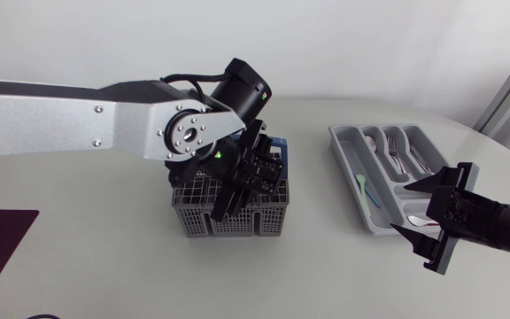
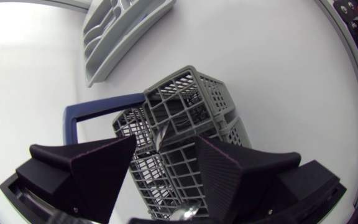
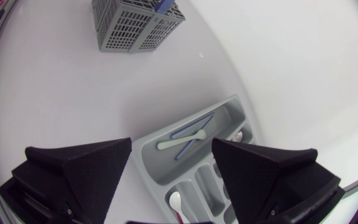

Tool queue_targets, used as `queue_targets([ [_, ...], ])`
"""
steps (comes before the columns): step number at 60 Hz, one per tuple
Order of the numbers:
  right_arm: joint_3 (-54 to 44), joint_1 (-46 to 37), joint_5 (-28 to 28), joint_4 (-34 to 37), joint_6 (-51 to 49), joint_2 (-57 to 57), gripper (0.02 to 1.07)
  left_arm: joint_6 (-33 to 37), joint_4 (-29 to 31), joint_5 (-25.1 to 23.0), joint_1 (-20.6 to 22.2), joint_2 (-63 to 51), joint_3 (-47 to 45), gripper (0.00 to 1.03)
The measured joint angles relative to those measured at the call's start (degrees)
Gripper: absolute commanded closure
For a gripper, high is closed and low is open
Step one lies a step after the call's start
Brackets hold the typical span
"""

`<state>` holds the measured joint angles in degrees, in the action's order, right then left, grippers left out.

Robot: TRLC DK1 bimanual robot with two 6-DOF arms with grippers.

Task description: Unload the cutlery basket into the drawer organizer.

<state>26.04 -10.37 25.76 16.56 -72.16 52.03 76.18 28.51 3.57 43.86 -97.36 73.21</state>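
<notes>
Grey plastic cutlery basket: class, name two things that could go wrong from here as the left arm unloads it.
1. The open left gripper hangs over the grey mesh cutlery basket; a finger might snag its wall or blue handle and tip it.
2. The open right gripper sits over the grey drawer organizer, so a delivering left arm may well collide with it.
</notes>
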Motion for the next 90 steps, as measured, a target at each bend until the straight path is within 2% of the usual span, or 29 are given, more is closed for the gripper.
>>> queue_targets([
  [12, -1.0, 0.3, 0.2, 0.0, 0.2, -1.0, 0.14, 0.3, -1.7, 0.7, 0.9, 0.0, -0.9, 0.43],
  [20, -2.1, 0.7, 0.8, 0.0, 0.7, -2.3, 0.14, 0.6, -4.4, 1.9, 1.0, 0.0, -2.4, 0.47],
  [29, -3.4, 1.9, 1.0, 0.0, 2.0, -3.8, 0.14, 1.0, -6.6, 3.2, 1.0, 0.0, -3.8, 0.57],
  [49, -6.1, 6.2, 0.8, 0.0, 5.9, -8.2, 0.14, 1.7, -10.5, 4.4, 1.3, 0.2, -6.2, 0.66],
  [55, -6.6, 6.6, 0.8, 0.0, 6.4, -8.8, 0.14, 1.7, -11.4, 4.5, 1.7, 0.2, -6.2, 0.73],
  [63, -6.9, 8.4, 0.0, 0.0, 8.0, -10.4, 0.14, 1.7, -12.2, 4.5, 2.1, 0.3, -6.7, 0.75],
  [69, -7.5, 11.0, -0.7, 0.0, 9.9, -12.2, 0.14, 1.7, -13.4, 4.5, 2.1, 0.7, -7.3, 0.85],
  [90, -8.9, 15.9, -3.1, 0.1, 13.5, -15.8, 0.14, 1.9, -19.5, 7.3, 3.7, 4.5, -12.5, 0.86],
])
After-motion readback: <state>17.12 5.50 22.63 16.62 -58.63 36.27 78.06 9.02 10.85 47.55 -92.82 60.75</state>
